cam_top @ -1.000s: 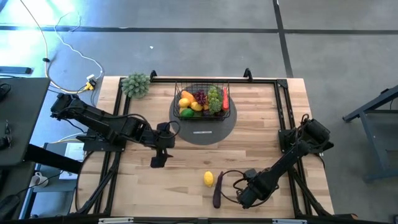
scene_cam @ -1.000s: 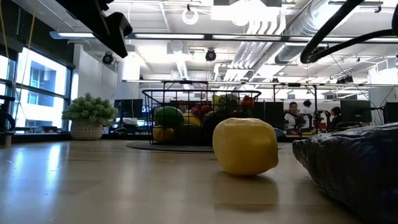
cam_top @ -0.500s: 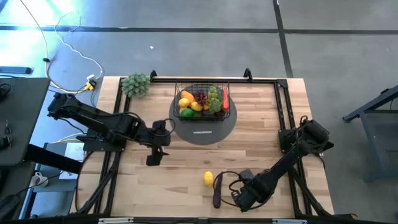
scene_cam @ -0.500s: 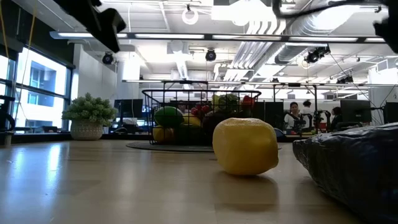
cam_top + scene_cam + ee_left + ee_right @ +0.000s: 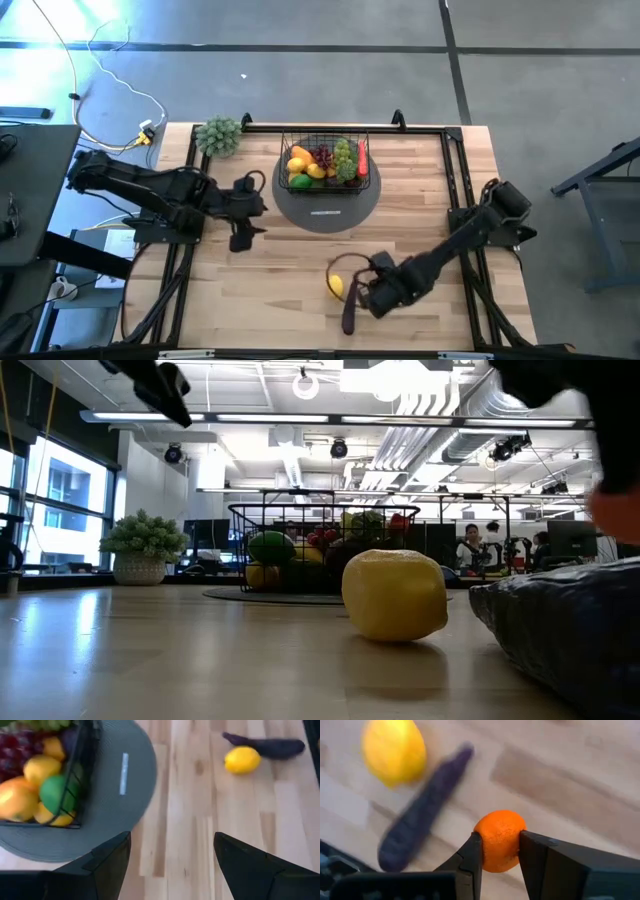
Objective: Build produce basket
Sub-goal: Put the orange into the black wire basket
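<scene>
The black wire basket (image 5: 325,163) stands on a round grey disc (image 5: 325,210) at the table's far middle and holds several toy fruits; it also shows in the left wrist view (image 5: 80,775). A yellow lemon (image 5: 336,286) and a purple eggplant (image 5: 349,315) lie on the wood near the front edge. My right gripper (image 5: 360,292) is just right of the lemon, shut on a small orange fruit (image 5: 500,840). My left gripper (image 5: 240,236) is open and empty, left of the disc and above the table. My right gripper pinches the orange fruit by its two opposite sides (image 5: 482,842) between its two fingers (image 5: 535,855). The fruit sits at the fingers' free ends. In the low view the fruit (image 5: 620,510) is above the eggplant (image 5: 570,625), clear of the table.
A grey-green leafy bunch (image 5: 218,135) stands at the far left corner. Bare wood lies between the disc and the lemon and along the table's left half. Black frame rails run along the table's edges.
My right gripper has gone toward the table's left and far edges, up to the lemon's right side. My left gripper has drawn back toward the table's left and far edges, away from the middle. The lemon and eggplant have stayed in place.
</scene>
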{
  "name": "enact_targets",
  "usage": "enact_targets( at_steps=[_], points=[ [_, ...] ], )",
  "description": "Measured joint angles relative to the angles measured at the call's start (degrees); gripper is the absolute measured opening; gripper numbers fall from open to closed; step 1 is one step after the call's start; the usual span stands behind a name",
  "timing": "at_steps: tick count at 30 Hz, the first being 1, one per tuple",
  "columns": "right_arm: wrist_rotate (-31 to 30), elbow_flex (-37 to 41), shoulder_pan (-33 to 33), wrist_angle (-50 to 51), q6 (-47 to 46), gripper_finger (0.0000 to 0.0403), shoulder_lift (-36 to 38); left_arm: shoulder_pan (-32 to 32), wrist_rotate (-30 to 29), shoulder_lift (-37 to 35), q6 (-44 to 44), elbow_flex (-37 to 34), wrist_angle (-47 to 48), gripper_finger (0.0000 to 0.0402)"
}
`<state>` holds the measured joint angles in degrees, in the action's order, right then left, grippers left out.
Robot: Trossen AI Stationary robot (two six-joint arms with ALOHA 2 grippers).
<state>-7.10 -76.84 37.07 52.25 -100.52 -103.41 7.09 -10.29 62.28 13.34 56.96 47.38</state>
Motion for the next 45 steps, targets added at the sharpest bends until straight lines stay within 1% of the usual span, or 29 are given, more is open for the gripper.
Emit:
enact_targets(
  at_steps=[7, 9, 13, 17, 22, 26, 33, 42, 45],
  points=[
    [-4.06, 0.00, -6.94, -0.67, 7.49, 0.0071, 3.99, -4.78, -0.69, -2.77, -3.77, -0.17, 1.55, 0.0273],
    [-5.46, 0.00, -9.14, -0.87, 9.56, 0.0071, 5.35, -6.30, -0.92, -3.11, -4.43, 0.00, 0.40, 0.0273],
    [-8.63, 0.00, -13.59, -3.36, 14.61, 0.0071, 7.49, -9.87, -1.13, -3.59, -5.44, -0.06, 0.36, 0.0273],
    [-10.78, -0.02, -18.40, -7.96, 20.77, 0.0071, 8.78, -13.14, -1.03, -3.52, -5.97, -0.08, 0.18, 0.0273],
    [-10.98, -0.02, -24.57, -15.74, 28.87, 0.0071, 8.91, -16.50, -1.26, -3.50, -8.45, -0.08, -1.04, 0.0273],
    [-10.99, -0.02, -29.38, -22.82, 35.78, 0.0071, 8.91, -18.95, -1.37, -3.50, -8.58, -0.08, -2.75, 0.0273],
    [-10.99, -0.02, -36.93, -34.06, 48.97, 0.0071, 8.93, -20.82, -0.86, -3.50, -8.63, -0.08, -5.46, 0.0273],
    [-10.61, -0.06, -43.86, -41.72, 65.35, 0.0071, 7.85, -21.87, -1.06, -3.50, -8.61, -0.08, -5.47, 0.0273],
    [-9.21, -0.09, -45.48, -41.73, 69.53, 0.0071, 6.24, -22.10, -3.16, -3.48, -8.49, -0.08, -5.55, 0.0273]
  ],
)
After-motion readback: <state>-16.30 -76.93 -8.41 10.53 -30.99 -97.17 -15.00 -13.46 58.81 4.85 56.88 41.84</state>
